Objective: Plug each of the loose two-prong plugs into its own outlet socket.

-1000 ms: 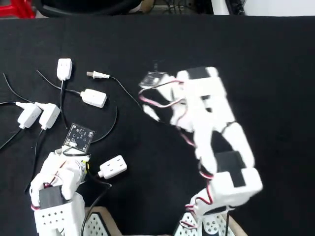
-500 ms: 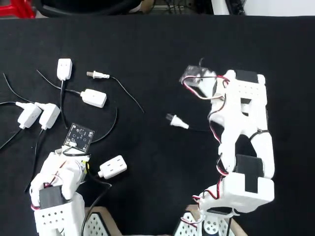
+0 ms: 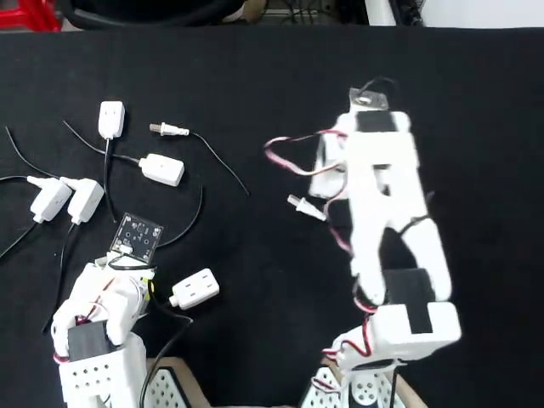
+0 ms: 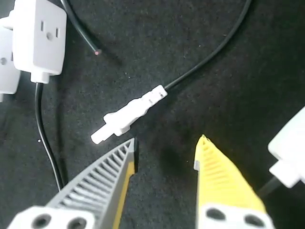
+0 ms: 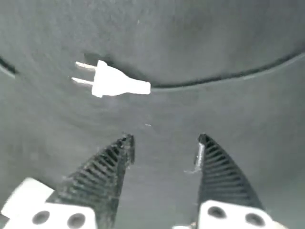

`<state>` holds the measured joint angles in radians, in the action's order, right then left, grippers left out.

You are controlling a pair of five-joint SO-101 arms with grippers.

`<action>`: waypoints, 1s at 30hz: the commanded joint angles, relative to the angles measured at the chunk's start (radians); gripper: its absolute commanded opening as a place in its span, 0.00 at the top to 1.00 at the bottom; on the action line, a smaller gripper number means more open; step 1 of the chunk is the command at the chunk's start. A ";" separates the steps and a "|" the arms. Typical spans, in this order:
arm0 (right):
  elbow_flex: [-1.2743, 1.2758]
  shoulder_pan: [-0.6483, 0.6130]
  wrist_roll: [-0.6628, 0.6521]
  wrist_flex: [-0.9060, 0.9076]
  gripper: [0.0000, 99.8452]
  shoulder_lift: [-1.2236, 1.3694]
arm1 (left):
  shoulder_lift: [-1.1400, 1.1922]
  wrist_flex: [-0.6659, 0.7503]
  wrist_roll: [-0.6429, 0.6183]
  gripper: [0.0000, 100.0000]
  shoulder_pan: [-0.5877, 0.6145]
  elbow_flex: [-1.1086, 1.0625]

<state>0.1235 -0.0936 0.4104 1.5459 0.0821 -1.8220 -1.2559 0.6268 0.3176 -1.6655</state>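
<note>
A loose white two-prong plug (image 5: 112,84) lies on the black cloth just ahead of my right gripper (image 5: 164,139), which is open and empty, with the prongs pointing sideways. In the high view this plug (image 3: 304,206) sits beside the right arm (image 3: 378,170). My left gripper (image 4: 167,140) is open over another white plug (image 4: 127,115) on a black cable, not touching it. One white outlet socket (image 4: 40,36) lies beyond that plug and another socket (image 4: 288,152) beside the yellow finger (image 4: 224,181).
At the left of the table lie several white sockets (image 3: 161,168) with black cables and a third plug (image 3: 170,130). One socket (image 3: 195,289) rests by the left arm (image 3: 106,302). A red object (image 3: 30,13) stands past the far edge.
The right arm swung right, dragging the plug in the middle along, then came back left toward it. The left arm and the sockets have stayed put.
</note>
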 commanded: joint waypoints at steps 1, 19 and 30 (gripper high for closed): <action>-0.005 -0.100 0.319 -0.092 0.79 -0.019 | 0.000 0.017 0.008 0.80 -0.001 0.005; 0.194 -0.141 0.555 -0.354 0.79 0.191 | 0.000 0.017 0.008 0.80 -0.001 0.004; 0.062 -0.123 0.466 -0.189 0.79 0.189 | 0.000 0.017 0.008 0.80 -0.001 0.004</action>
<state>0.2509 -0.2225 0.9214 1.2375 0.3092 -1.8220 -1.2559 0.6268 0.3176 -1.6655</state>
